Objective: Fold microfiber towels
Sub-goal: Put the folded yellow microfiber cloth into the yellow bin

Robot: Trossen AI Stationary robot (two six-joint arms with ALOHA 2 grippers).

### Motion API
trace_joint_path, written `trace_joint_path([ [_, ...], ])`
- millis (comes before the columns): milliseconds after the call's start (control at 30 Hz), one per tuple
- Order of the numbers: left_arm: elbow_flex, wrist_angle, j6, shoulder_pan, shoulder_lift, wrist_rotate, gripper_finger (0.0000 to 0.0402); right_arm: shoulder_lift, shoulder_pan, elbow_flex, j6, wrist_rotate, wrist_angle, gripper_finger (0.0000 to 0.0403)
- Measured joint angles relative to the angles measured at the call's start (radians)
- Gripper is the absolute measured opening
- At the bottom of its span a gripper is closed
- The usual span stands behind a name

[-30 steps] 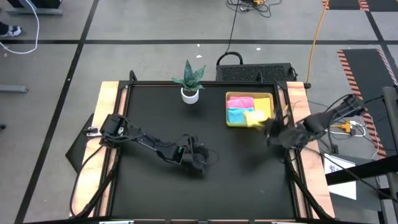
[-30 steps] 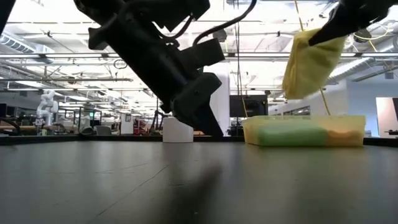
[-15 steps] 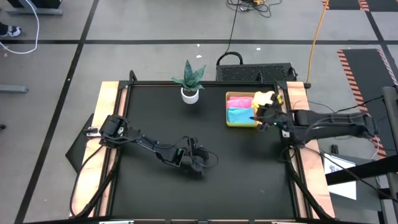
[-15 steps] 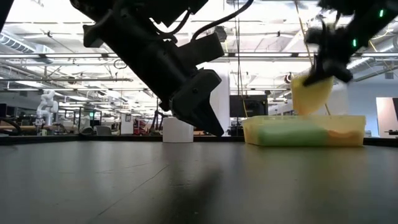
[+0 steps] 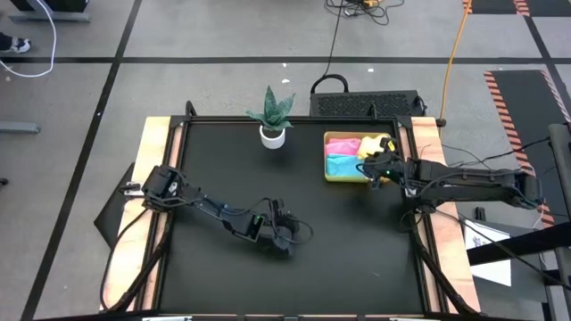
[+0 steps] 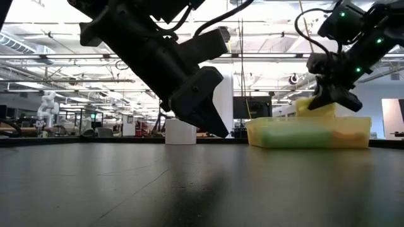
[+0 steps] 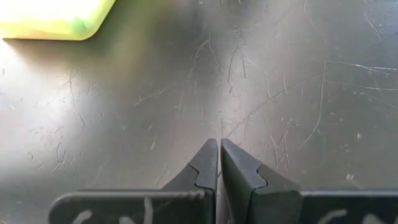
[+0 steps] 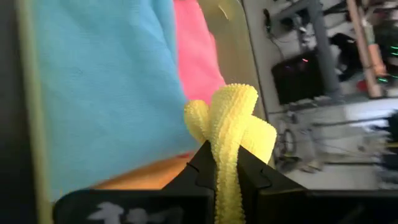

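Right gripper (image 8: 225, 163) pinching the yellow towel (image 8: 231, 127) over the tray (image 5: 332, 176).

You can see its fingers (image 8: 200, 169) clamped tight on a bunched fold of yellow towel, held above the tray's right end, where the light blue towel (image 8: 99, 87), pink towel (image 8: 200, 56) and orange towel (image 8: 146, 174) lie. Your left gripper (image 7: 219, 155) hangs well away from the tray over bare table (image 5: 357, 250), fingers pressed together, holding nothing.

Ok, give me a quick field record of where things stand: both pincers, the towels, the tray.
right pincer: shut on the yellow towel, over the tray
left pincer: shut, empty, low over mid-table
tray: far right part of the table
in tray: light blue towel, pink towel, orange towel
also on table: potted plant, at the far edge
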State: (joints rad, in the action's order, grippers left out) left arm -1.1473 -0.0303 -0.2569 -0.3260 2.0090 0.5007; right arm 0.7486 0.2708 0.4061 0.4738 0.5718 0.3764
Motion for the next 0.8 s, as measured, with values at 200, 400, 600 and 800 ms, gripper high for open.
trace_joint_path([
  [200, 0.000, -0.001, 0.000, 0.000, 0.000, 0.000, 0.0024, 0.001, 0.034, -0.002, 0.045, 0.127, -0.065, 0.0008],
  [400, 0.000, -0.001, 0.001, 0.000, 0.000, 0.000, 0.0024, 0.002, 0.081, -0.047, 0.066, 0.098, -0.135, 0.0008],
  [600, 0.000, -0.001, 0.009, -0.003, 0.000, 0.000, 0.0024, 0.002, 0.080, -0.069, -0.078, -0.026, -0.105, 0.0017],
  [800, 0.000, -0.001, 0.010, -0.003, 0.000, 0.000, 0.0024, 0.002, 0.040, -0.056, -0.115, -0.028, -0.026, 0.0037],
])
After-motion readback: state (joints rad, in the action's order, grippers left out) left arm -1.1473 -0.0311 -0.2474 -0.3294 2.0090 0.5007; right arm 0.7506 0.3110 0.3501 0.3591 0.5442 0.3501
